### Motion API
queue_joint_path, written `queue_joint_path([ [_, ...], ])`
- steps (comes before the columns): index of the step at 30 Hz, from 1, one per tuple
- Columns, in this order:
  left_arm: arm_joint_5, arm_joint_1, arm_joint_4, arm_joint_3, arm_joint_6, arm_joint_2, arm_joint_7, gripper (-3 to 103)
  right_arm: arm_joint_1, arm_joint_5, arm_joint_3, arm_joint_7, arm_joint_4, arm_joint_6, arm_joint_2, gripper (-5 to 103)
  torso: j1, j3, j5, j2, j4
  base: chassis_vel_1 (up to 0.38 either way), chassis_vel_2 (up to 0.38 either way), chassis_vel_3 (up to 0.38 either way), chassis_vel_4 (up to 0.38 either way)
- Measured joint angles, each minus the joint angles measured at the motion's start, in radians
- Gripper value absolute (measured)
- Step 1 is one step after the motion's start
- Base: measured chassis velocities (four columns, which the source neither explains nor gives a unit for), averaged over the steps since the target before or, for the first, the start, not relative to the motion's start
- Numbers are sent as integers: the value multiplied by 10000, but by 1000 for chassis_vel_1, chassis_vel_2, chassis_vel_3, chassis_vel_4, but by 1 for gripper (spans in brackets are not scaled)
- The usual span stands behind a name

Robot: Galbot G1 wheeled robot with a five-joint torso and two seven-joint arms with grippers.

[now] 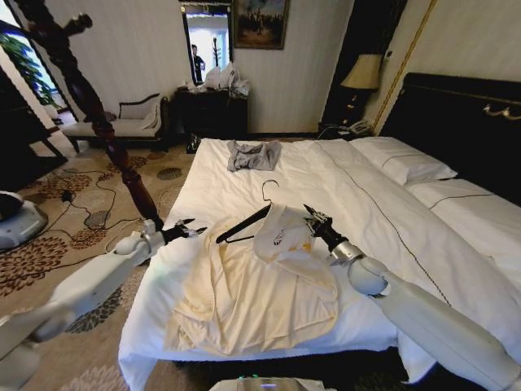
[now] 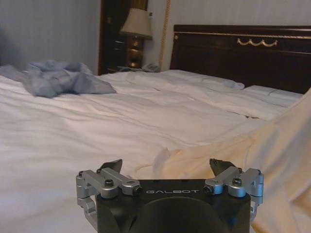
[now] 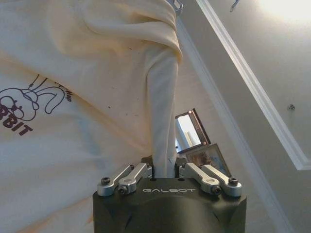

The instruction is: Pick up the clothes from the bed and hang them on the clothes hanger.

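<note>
Clamped a fold of the clothes (image 3: 163,121) in the right gripper (image 3: 165,171), lifted off the bed (image 1: 358,195). Kept the left gripper (image 2: 167,167) spread beside the fabric. Seemingly threaded the clothes hanger (image 1: 244,223) under the collar, far end hidden.

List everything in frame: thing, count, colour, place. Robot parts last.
cream collared garment: 1, cream, on the bed's near end, one fold lifted
thin dark triangular hanger: 1, dark with silver hook, at the lifted garment's top
wide white-duveted bed: 1, white, black headboard
small grey garment: 1, grey, bed's far edge
table lamp: 1, beige shade, beside headboard
dark wooden coat stand: 1, left of bed
left gripper: open, at the garment's left edge
right gripper: shut on a garment fold
</note>
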Motion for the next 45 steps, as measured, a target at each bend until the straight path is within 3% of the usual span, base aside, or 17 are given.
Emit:
queue_joint_path([
  [2,71,-539,1044,362,-102,-824,245,100,-36,-38,45,3,51,37,1,19,0,0,-2,0,-5,0,0,0,0],
  [3,71,-539,1044,362,-102,-824,245,100,-36,-38,45,3,51,37,1,19,0,0,-2,0,-5,0,0,0,0],
  [6,139,-1070,2232,619,-165,-1662,469,100,-80,-65,52,22,132,38,23,19,1,0,0,-1,-6,0,0,0,0],
  [16,544,-1597,4263,807,-228,-2850,1002,100,-96,-159,68,46,137,87,127,19,0,-1,-1,-1,1,0,0,0,0],
  [25,995,-1913,5175,722,-314,-3505,1114,101,-122,-176,131,66,145,113,150,19,0,-1,0,-1,-2,0,0,0,0],
  [30,1197,-1952,5437,703,-351,-3736,1146,86,-181,-193,183,69,187,133,147,19,-1,-1,-2,-1,-4,0,0,0,0],
  [33,1284,-1952,5462,728,-352,-3776,1211,70,-183,-201,184,69,193,154,152,19,-2,-1,-2,-1,0,0,0,0,0],
  [38,1289,-1922,5450,717,-354,-3777,1214,58,-175,-203,180,69,195,165,162,19,-2,-1,-3,-1,-1,0,0,0,0],
  [42,1290,-1887,5436,732,-354,-3749,1213,37,-172,-214,158,69,194,175,167,19,-2,-1,-3,-1,-1,0,0,0,0],
  [45,1301,-1838,5431,750,-354,-3748,1212,32,-153,-232,159,66,169,196,203,19,-2,-1,-2,0,-1,0,0,0,0],
])
